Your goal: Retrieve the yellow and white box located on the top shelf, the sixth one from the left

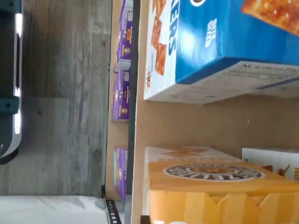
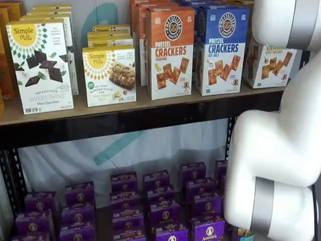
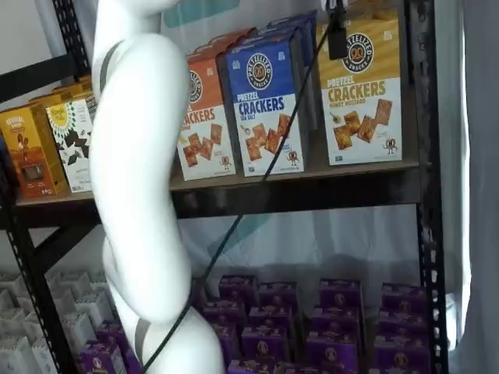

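The yellow and white box (image 3: pixel 362 93) stands upright at the right end of the top shelf (image 3: pixel 312 178), right of a blue pretzel cracker box (image 3: pixel 261 105). In a shelf view the white arm hides most of the box (image 2: pixel 271 64). The wrist view shows its yellow top with a round logo (image 1: pixel 210 179) across a bare gap of shelf board (image 1: pixel 196 116) from the blue box (image 1: pixel 219 42). My gripper (image 3: pixel 337 43) shows only as black fingers hanging from the top edge, in front of the box's upper left corner, with a cable beside them. No gap shows between them.
An orange pretzel cracker box (image 2: pixel 169 50) and white Simple Mills boxes (image 2: pixel 40 65) stand further left on the shelf. Several purple boxes (image 2: pixel 155 201) fill the shelf below. A black rack upright (image 3: pixel 425 156) stands close to the right of the yellow box.
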Controlling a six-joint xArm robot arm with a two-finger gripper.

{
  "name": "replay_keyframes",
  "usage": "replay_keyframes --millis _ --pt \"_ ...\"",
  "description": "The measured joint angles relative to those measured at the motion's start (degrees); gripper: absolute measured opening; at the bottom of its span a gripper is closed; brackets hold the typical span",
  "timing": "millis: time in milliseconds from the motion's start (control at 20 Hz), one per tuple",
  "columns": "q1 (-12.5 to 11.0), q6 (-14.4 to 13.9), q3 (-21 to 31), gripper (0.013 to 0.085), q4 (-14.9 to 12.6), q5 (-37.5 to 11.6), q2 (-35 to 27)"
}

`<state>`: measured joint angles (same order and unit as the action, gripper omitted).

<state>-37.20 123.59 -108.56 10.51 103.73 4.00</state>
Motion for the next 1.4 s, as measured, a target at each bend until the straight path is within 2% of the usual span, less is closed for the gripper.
replay_keyframes --millis 450,700,1100,1250,1400 --pt "-1.40 0.32 -0.27 0.0610 1.59 2.66 1.55" --pt "-2.87 1.86 5.79 0.0610 1.97 1.01 7.84" --pt "-4.46 4.14 12.90 0.0610 0.06 2.20 16.06" --pt "-4.31 3.97 14.61 0.0610 -0.46 4.06 18.49" --pt "-2.74 2.70 16.75 0.0610 -1.54 5.86 21.41"
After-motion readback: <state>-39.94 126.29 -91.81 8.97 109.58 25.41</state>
